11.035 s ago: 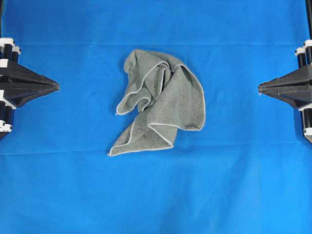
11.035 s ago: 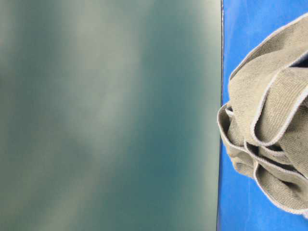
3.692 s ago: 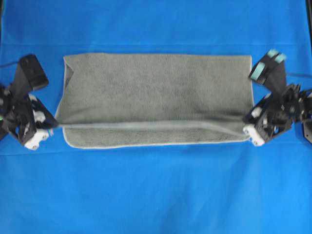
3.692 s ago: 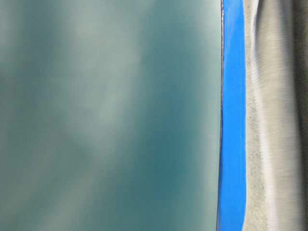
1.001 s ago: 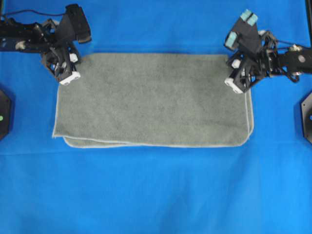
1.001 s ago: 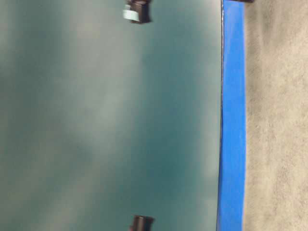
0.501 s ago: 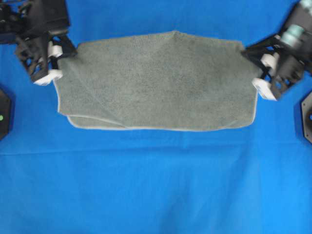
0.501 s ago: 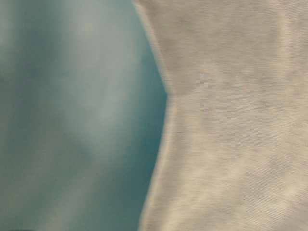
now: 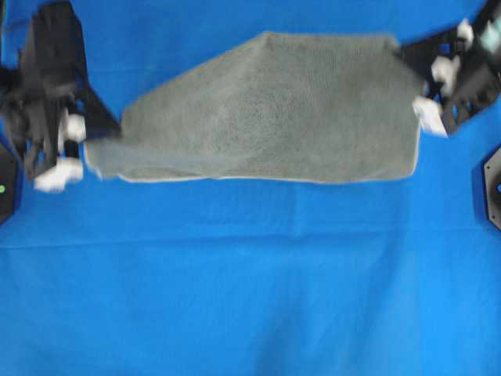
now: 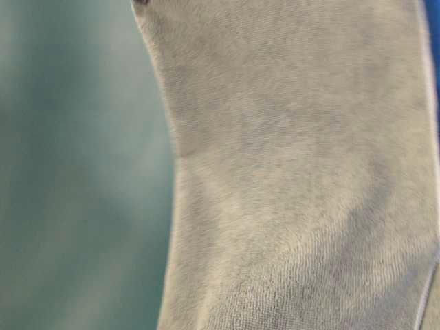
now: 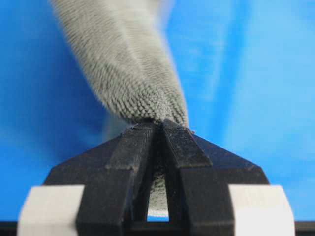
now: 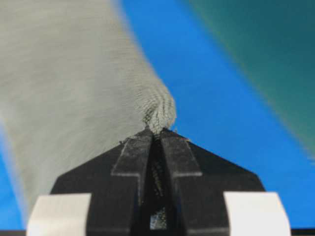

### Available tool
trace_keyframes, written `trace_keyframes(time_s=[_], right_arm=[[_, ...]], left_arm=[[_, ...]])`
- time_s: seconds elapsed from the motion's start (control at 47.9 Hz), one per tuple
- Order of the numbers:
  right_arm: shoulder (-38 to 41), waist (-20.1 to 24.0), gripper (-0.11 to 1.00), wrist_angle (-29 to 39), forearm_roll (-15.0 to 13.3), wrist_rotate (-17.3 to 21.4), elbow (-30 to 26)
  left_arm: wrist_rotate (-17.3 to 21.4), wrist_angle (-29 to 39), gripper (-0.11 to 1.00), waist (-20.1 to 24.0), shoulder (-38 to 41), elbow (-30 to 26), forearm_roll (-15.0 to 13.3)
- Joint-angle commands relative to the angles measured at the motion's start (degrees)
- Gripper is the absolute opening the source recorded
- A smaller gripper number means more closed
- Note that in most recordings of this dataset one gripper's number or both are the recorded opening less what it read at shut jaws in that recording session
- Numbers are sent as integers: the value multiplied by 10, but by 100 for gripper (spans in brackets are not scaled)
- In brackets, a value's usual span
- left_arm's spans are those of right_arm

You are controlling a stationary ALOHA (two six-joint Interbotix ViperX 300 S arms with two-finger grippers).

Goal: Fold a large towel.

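The towel (image 9: 274,110) is held up over the blue sheet (image 9: 250,282) by both grippers, one at each end. In the overhead view it is seen as a grey-green sheet stretched across the upper half of the picture, with its top edge rising from the left end to a peak near the middle and then running level to the right end. A thin pale hem is seen along its lower edge, which lies roughly level above the middle of the blue sheet.

The left gripper (image 9: 102,133) is seen at the left end of the towel, blurred, with its black fingers meeting the cloth at the upper left corner. In the left wrist view the gripper (image 11: 160,129) is closed tight, and a bunched fold of towel (image 11: 128,69) is pinched between the two black fingertips, with more cloth visible in the slot behind them.

The right gripper (image 9: 411,66) is seen at the upper right corner of the towel. In the right wrist view that gripper (image 12: 156,132) is likewise clamped narrow on a gathered corner of the towel (image 12: 74,83), and cloth is seen between the fingers.

In the table-level view most of the picture is filled by the hanging towel (image 10: 295,179), with a blurred teal background (image 10: 75,172) to its left.
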Motion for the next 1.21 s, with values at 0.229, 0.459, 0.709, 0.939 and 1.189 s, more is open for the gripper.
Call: trace_keyframes(time_s=[0.229, 0.459, 0.709, 0.939, 1.189], right_arm=[[105, -99, 4, -119, -30, -3, -94], [171, -134, 4, -180, -29, -4, -149], [200, -150, 4, -190, -40, -6, -181], [172, -151, 4, -169, -48, -4, -160], [74, -151, 4, -112, -40, -4, -95]], left_arm=[[-151, -80, 3, -147, 47, -35, 0], [-178, -142, 3, -204, 136, -102, 0], [-174, -157, 3, -224, 249, -232, 4], [-148, -156, 3, -220, 340, -355, 7], [-129, -157, 3, -217, 450, -494, 7]])
